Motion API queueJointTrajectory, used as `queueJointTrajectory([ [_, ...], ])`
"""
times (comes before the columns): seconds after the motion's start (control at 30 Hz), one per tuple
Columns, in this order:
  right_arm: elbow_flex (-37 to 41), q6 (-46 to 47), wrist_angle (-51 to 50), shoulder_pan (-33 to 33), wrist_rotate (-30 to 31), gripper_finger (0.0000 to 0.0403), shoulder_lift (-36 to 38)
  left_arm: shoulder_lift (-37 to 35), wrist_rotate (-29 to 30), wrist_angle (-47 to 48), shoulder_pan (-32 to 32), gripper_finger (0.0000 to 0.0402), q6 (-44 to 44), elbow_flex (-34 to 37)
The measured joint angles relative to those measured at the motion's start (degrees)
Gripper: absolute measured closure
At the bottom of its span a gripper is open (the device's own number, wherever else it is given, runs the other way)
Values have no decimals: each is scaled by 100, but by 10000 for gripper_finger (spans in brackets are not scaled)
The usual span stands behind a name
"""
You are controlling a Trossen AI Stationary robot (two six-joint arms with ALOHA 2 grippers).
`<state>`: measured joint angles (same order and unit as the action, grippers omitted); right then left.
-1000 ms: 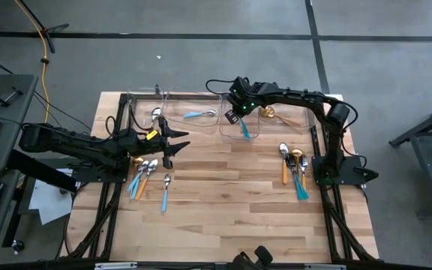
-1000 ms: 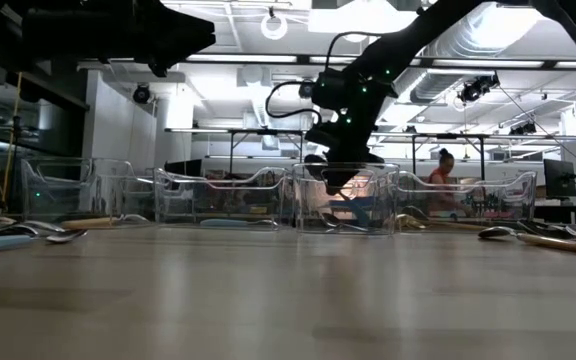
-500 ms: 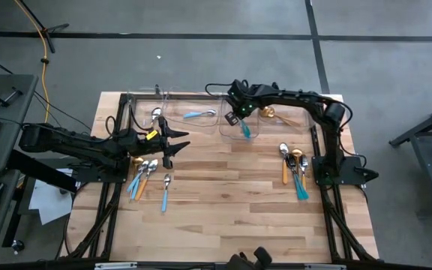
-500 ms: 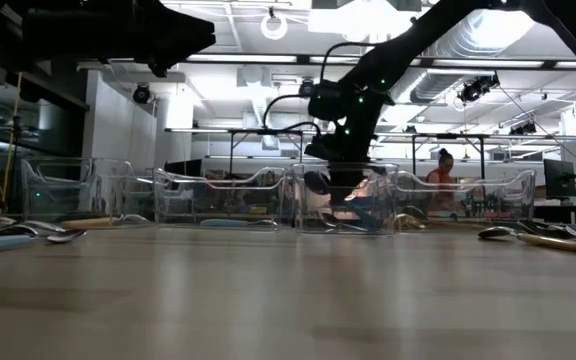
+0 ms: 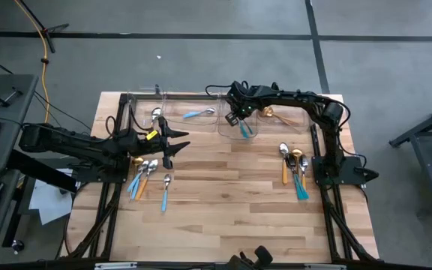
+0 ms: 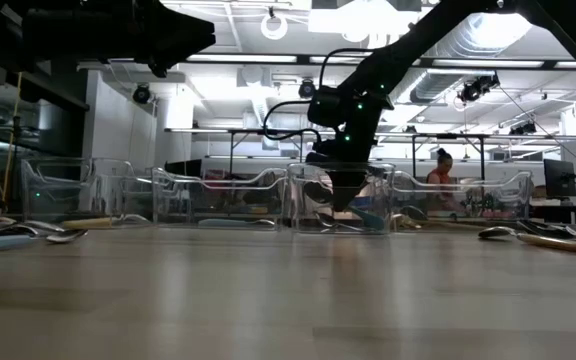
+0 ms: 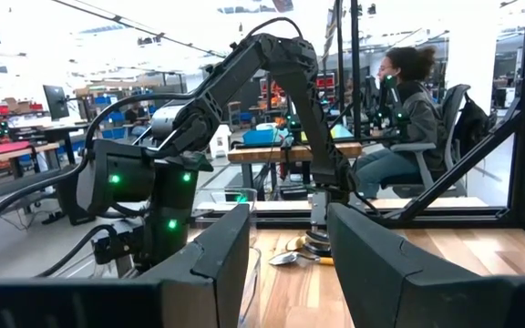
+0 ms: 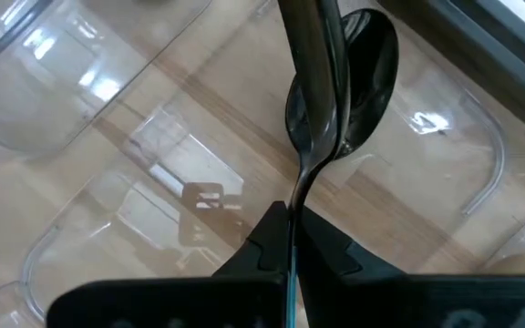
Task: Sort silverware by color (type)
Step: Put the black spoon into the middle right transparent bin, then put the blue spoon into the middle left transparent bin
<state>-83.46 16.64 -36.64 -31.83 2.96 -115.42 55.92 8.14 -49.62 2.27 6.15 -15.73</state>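
Observation:
My right gripper (image 5: 235, 114) reaches down into a clear bin (image 5: 231, 133) at the table's far side, shut on a black spoon with a blue handle (image 5: 244, 130). In the right wrist view the spoon's dark bowl (image 8: 354, 68) sits up by my fingers; whether the handle touches the bin's floor, I cannot tell. My left gripper (image 5: 180, 142) hovers open over the table's left half, near a pile of orange- and blue-handled spoons (image 5: 142, 174). One blue-handled spoon (image 5: 166, 192) lies alone on the wood. My right gripper (image 8: 292, 232) pinches the spoon's thin handle where it meets the neck (image 8: 297, 193), between its two fingers. The fingers come from above, slanting down, and cross the spoon. The spoon is tilted, handle lowest, inside the bin.
Several clear bins stand in a row along the far edge: one holds a silver spoon (image 5: 156, 115), one a light-blue-handled spoon (image 5: 199, 114), one gold pieces (image 5: 274, 115). A second pile (image 5: 295, 166) lies at the right. A seated person (image 7: 408, 109) shows beyond the table.
My right gripper has come down into the bin with the spoon, staying shut on it. The left arm has kept still.

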Motion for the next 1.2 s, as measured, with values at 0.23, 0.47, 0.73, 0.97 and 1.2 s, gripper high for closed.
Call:
queueJointTrajectory([
  [0.23, 0, -120, 0, 0, 2, 367, 0, 0, 0, -1, 1, 263, 4, 0],
  [0.47, 0, -318, -8, 0, 2, 287, 14, 0, 0, -1, -1, 263, 4, 0],
  [0.73, -2, -894, -59, 2, 214, 257, 718, 0, 9, -3, 1, 263, 7, 0],
  [0.97, -4, -1260, -230, 166, 565, 258, 1773, 0, 9, 0, 1, 263, 7, 0],
  [1.2, 1438, -1513, 1377, 928, 544, 258, 2957, 0, 11, 25, -1, 263, -4, 0],
])
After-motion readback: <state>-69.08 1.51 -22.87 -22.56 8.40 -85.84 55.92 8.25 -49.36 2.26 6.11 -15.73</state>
